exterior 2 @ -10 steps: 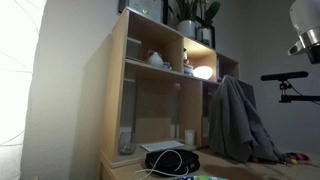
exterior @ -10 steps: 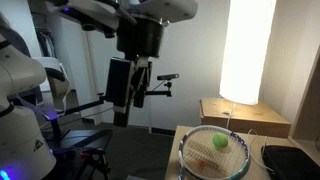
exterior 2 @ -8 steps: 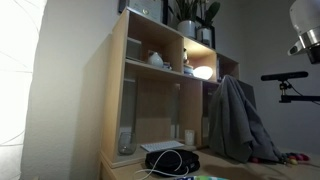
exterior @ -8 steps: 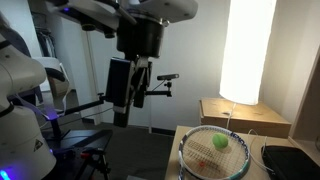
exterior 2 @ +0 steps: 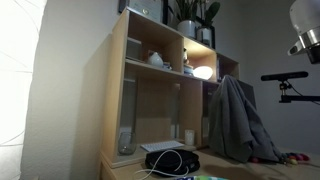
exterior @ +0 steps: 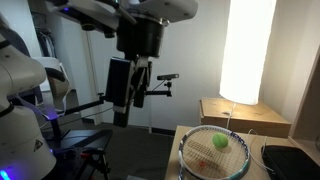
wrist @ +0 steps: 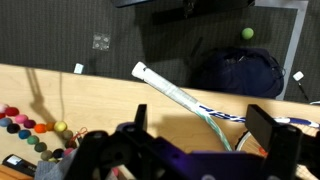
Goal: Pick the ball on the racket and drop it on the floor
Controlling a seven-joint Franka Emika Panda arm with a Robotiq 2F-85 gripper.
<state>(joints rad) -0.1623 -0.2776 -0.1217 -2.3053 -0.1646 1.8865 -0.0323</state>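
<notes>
While the arm hung high and off to the side of the tabletop (exterior: 187,131), the end effector (exterior: 129,95) stood spread wide and held nothing. In an exterior view the ball (exterior: 220,143) rested on the strings of the racket (exterior: 200,160), which lay flat on the tabletop. Ball and end effector were well apart. In the wrist view both fingers (wrist: 268,128) sat far apart, and the racket's white handle ran diagonally across pale wood beyond them.

The ball (exterior: 220,143) is yellow-green on the racket (exterior: 200,160)'s pale string grid. The racket's frame is dark and white, and the counter (wrist: 100,100) is light wood.
</notes>
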